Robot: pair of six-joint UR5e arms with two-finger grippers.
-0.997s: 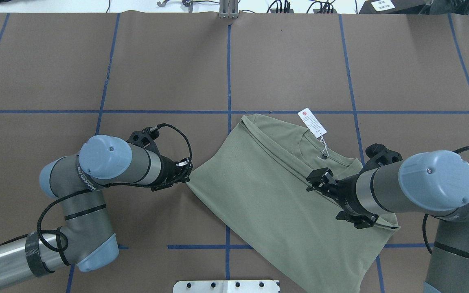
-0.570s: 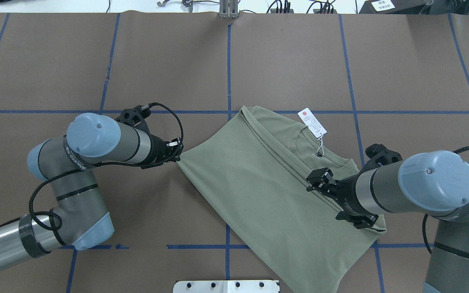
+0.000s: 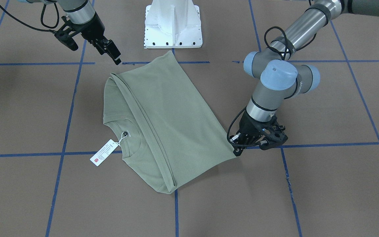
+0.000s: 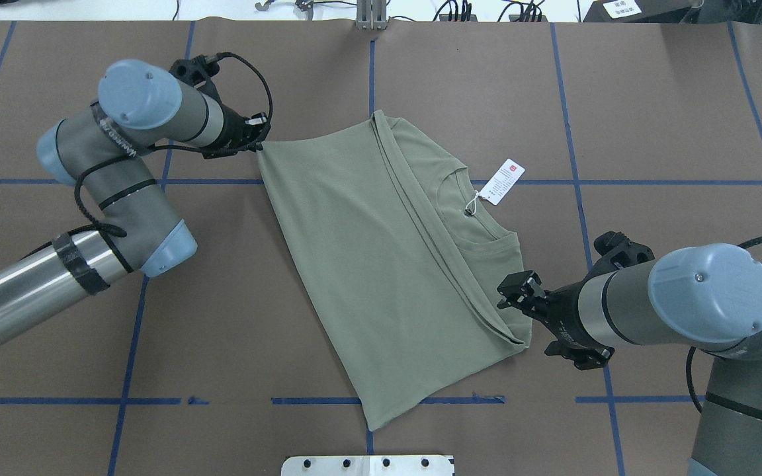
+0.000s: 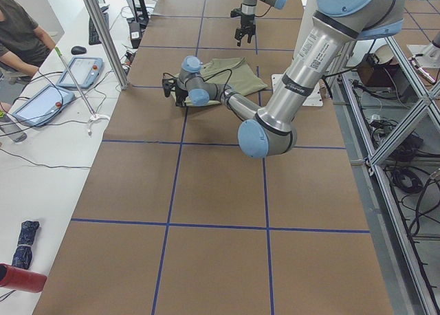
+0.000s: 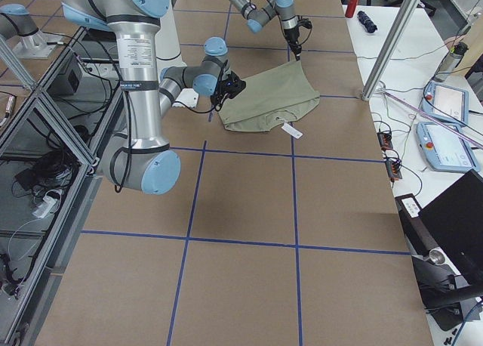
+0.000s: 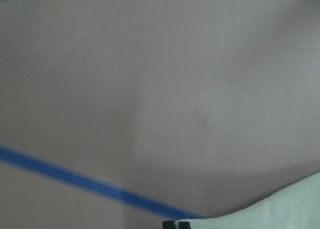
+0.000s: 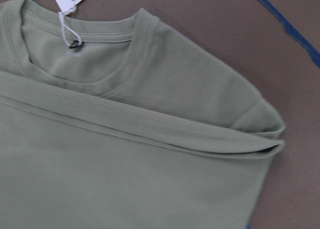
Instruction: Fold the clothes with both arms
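The sage-green shirt (image 4: 381,264) lies folded lengthwise on the brown table, with its collar (image 4: 473,218) and white hang tag (image 4: 501,182) facing right. My left gripper (image 4: 260,142) is shut on the shirt's far-left corner, low over the table; it also shows in the front view (image 3: 236,148). In the left wrist view the fingertips (image 7: 175,224) pinch pale fabric at the bottom edge. My right gripper (image 4: 510,295) is open and empty, hovering just beside the shirt's near-right shoulder corner. The right wrist view shows that shoulder and collar (image 8: 125,54), with no fingers in it.
The white pedestal base (image 4: 368,465) stands at the near table edge, close to the shirt's hem. Blue tape lines (image 4: 372,99) grid the brown table cover. Cables and clamps (image 4: 371,13) sit along the far edge. An operator (image 5: 20,33) and tablets are beyond the table's far edge.
My left gripper has pulled the shirt corner away from the robot and leftwards. The shirt slid and turned with it, out from under the right gripper. The right arm has not moved.
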